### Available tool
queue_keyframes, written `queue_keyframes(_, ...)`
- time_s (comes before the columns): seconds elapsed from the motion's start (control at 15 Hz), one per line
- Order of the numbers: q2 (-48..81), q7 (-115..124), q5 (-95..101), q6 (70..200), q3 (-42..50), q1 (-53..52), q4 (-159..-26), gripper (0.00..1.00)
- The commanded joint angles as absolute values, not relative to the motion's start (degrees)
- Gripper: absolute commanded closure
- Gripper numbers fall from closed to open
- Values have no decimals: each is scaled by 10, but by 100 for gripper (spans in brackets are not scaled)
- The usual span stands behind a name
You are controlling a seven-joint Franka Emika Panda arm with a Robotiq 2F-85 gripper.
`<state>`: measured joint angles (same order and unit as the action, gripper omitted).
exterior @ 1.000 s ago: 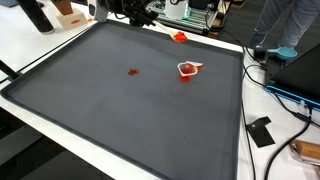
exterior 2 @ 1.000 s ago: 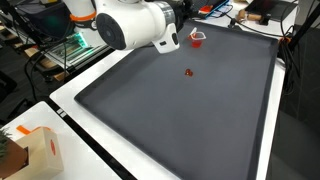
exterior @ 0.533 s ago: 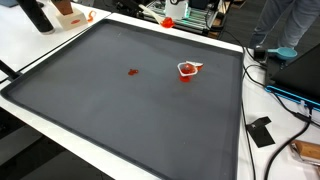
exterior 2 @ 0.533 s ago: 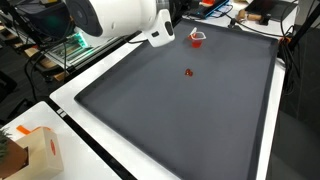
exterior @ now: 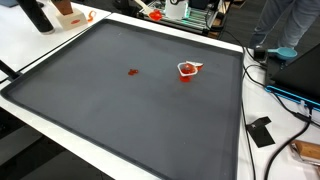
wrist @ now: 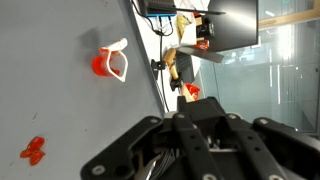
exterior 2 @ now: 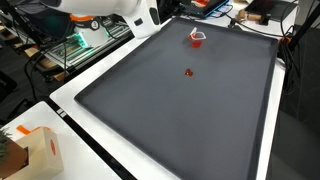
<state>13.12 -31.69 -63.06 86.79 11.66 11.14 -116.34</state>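
In the wrist view my gripper [wrist: 190, 102] is closed on a pale-handled spoon with a red end, held high beyond the far edge of the black mat [exterior: 120, 115]. A small clear cup with red contents [exterior: 187, 69] stands on the mat; it also shows in an exterior view [exterior 2: 198, 38] and in the wrist view [wrist: 110, 64]. A loose red piece [exterior: 132, 72] lies flat on the mat, apart from the cup, and shows in the wrist view [wrist: 35, 150]. The white arm [exterior 2: 105, 8] is at the top edge of an exterior view.
The mat lies on a white table [exterior 2: 110, 150]. A cardboard box [exterior 2: 30, 150] stands at one corner. Cables [exterior: 290, 95] and a black item [exterior: 261, 131] lie beside the mat. A person [exterior: 290, 25] stands nearby. Racks and a monitor [wrist: 225, 20] are behind the far edge.
The arm has lifted up and back off the mat's far edge, carrying the pale-handled spoon. The cup and the loose red piece have not moved.
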Motion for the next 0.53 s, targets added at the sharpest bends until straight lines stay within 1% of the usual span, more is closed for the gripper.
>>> queue_keyframes(0.0, 103, -278, -588, 886, 118, 113, -1169, 94)
queue_keyframes(0.47, 87, -208, -489, 946, 110, 102, -1169, 94)
